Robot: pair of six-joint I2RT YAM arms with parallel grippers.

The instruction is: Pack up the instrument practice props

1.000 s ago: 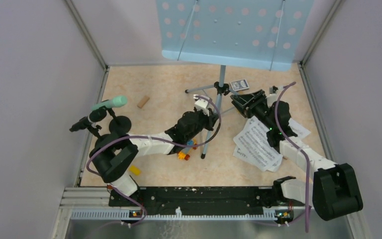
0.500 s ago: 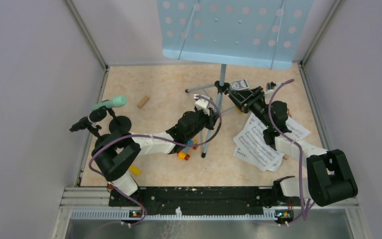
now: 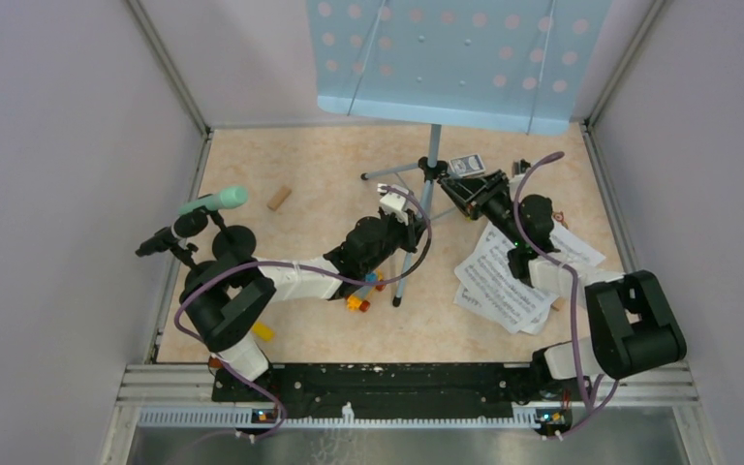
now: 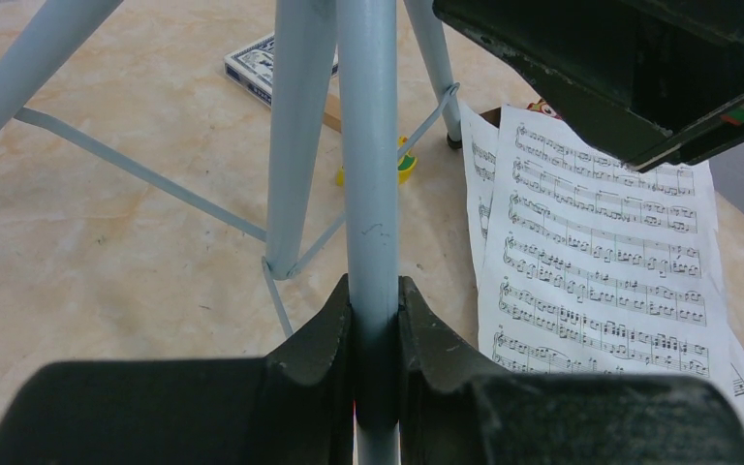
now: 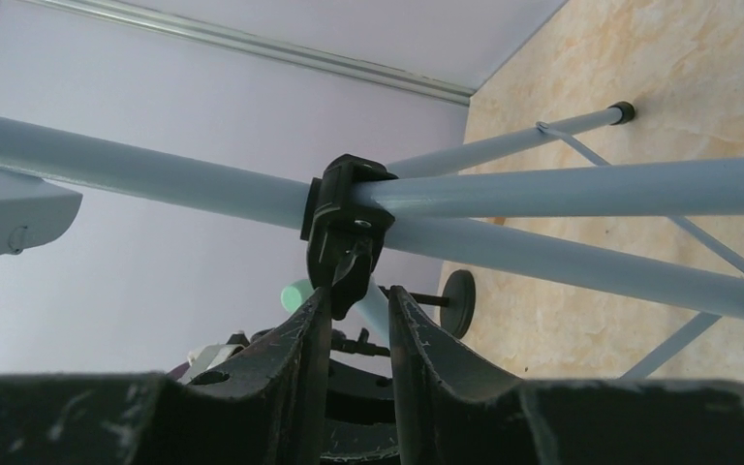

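Observation:
The pale-blue music desk [image 3: 455, 58] stands at the back on its silver pole [image 3: 433, 145]. My left gripper [image 4: 376, 320] is shut on one tripod leg [image 4: 368, 174]; from above it sits at mid-table [image 3: 399, 225]. My right gripper [image 5: 354, 300] reaches the tripod hub [image 3: 433, 174]. Its jaws stand narrowly apart around the lever of the black clamp [image 5: 349, 213], with a gap on the right side. White sheet-music pages [image 3: 504, 276] lie under the right arm. The mint-green microphone [image 3: 215, 201] and black microphone [image 3: 160, 240] rest in their holders [image 3: 235, 239] at the left.
A blue card box [image 3: 467, 165] lies beside the tripod hub. A tan block [image 3: 278, 199] sits at the back left. Toy bricks [image 3: 358, 302] lie under the left arm, and a yellow one [image 3: 263, 331] near its base. Walls close in three sides.
My right gripper shifted slightly at the tripod hub, and its jaws narrowed around the clamp lever. The left gripper kept its hold on the leg.

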